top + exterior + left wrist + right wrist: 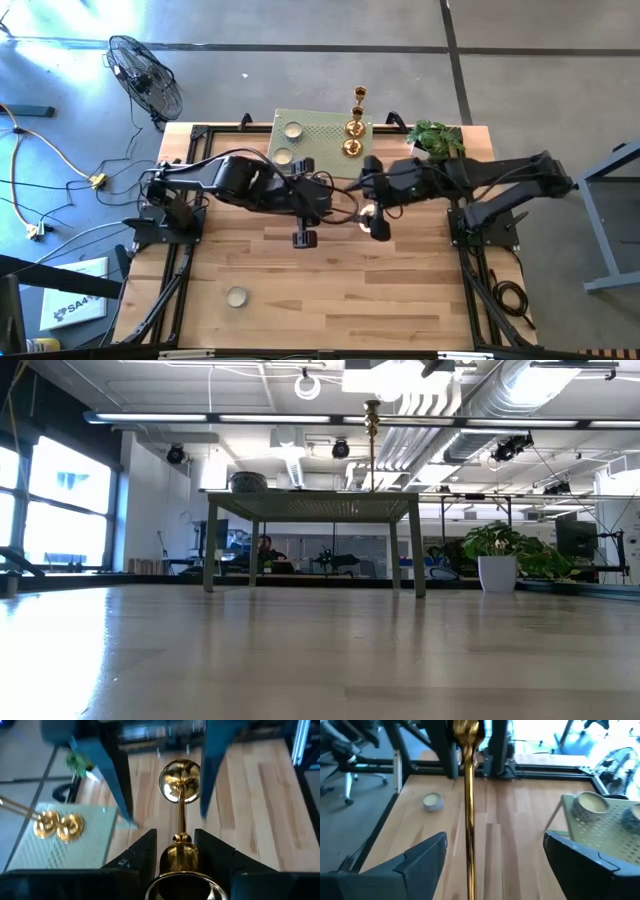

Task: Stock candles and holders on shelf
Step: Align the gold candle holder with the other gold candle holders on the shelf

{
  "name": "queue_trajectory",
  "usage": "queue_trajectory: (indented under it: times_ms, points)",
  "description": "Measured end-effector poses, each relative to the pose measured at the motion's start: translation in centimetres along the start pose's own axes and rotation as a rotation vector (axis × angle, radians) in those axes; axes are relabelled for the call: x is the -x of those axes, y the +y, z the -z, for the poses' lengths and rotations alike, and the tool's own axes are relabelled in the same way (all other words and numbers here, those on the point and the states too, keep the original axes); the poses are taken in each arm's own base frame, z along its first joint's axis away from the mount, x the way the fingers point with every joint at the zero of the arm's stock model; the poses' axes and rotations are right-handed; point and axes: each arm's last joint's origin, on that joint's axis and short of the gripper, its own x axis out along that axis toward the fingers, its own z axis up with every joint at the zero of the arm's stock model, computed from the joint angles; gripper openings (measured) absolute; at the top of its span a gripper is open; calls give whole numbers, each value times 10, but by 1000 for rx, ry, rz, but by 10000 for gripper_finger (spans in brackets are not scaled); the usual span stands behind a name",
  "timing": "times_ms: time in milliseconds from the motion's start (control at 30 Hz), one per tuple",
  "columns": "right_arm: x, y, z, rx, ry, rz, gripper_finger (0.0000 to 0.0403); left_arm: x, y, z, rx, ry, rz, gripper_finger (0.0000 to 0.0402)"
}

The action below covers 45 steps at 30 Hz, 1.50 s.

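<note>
A lone cream candle [236, 296] sits on the desk [330, 290] near its front. My left jaws [181, 851] pinch a shiny gold holder [180, 790] at its cup end, mid-desk before the sage shelf [322, 130]. My right jaws [492, 855] gape wide around its stem, untouching.

gold holders [352, 128], sage-green perforated shelf [325, 132]

Bright overall; daylight pours in at top left of the high view, washing the floor [60, 40] bluish; low view lit by ceiling strips & big windows, table [320, 650] w/ soft sheen, near part out of focus; both wrist views blurred, esp. the holder [181, 785] w/ glare spots.
</note>
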Motion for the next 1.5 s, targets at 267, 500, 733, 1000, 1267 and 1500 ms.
queue_trajectory:
  times_ms: [267,500,733,1000,1267,1500]
  points:
    - [-10,1,3,29,24,-25,280,0,0,-2,-3,-20,1,116]
    - [-10,3,3,29,23,-66,185,0,0,-2,3,-17,2,116]
    - [-10,3,3,60,29,-70,24,0,0,-1,2,-13,-2,116]
    - [-10,2,5,73,47,-66,9,1,0,-2,-22,-24,4,194]
    - [-10,1,6,73,57,-17,7,3,3,-3,8,-39,-67,320]
    - [10,-4,20,54,201,113,6,12,3,-11,118,-132,24,361]
